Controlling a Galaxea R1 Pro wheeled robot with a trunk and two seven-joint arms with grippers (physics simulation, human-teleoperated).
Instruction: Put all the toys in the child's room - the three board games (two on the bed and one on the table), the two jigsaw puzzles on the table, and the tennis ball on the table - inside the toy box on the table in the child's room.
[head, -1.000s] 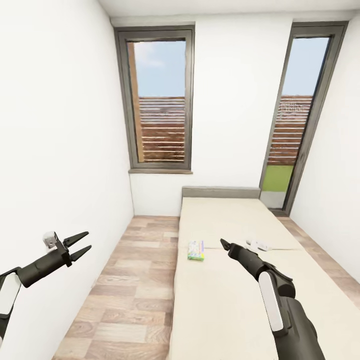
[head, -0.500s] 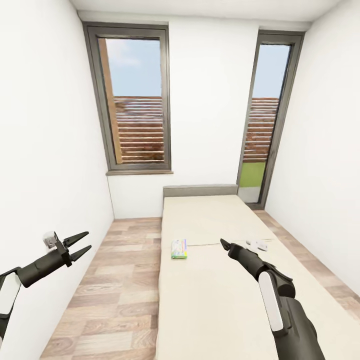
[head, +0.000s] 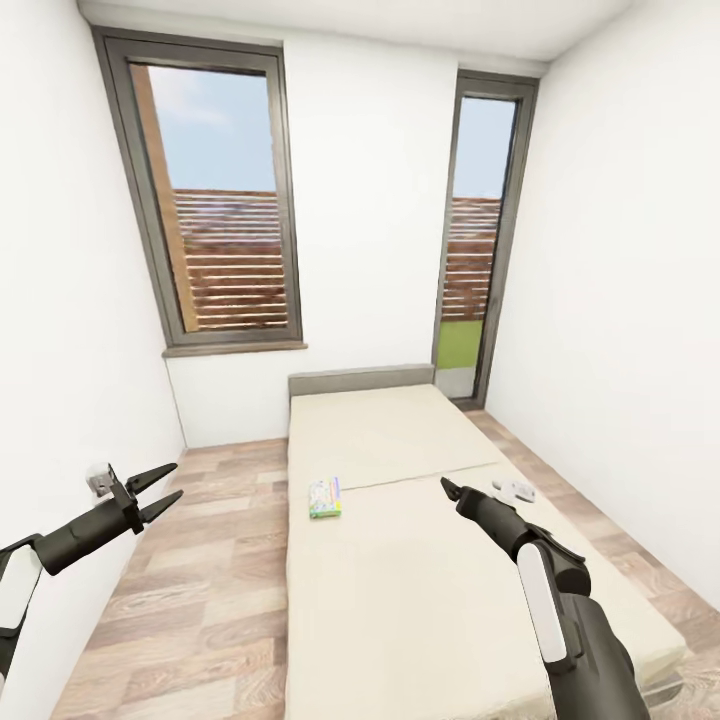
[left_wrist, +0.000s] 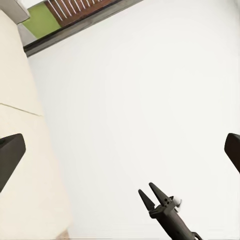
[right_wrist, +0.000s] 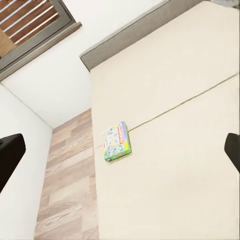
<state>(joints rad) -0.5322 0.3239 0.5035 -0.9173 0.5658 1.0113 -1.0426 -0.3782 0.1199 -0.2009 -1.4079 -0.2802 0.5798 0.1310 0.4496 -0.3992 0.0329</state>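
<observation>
One board game shows on the bed (head: 420, 600), which runs lengthwise away from the robot under a plain cream cover. It, a pale green board game (head: 324, 497), sits flat close to the bed's left edge, just short of the seam that crosses the cover.

The right gripper (head: 450, 491) hangs above the middle of the bed with nothing in it. From the head view its fingers look drawn close to a single dark point, but I cannot tell how wide they stand. The green box lies well apart from it to its left. In the right wrist view the green box (right_wrist: 117, 142) rests by the bed's edge, next to the wood-plank floor (right_wrist: 65, 185).

The left gripper (head: 163, 487) is held out over the floor beside the left wall, its two pointed fingers parted and empty, well apart from the bed and the game.
</observation>
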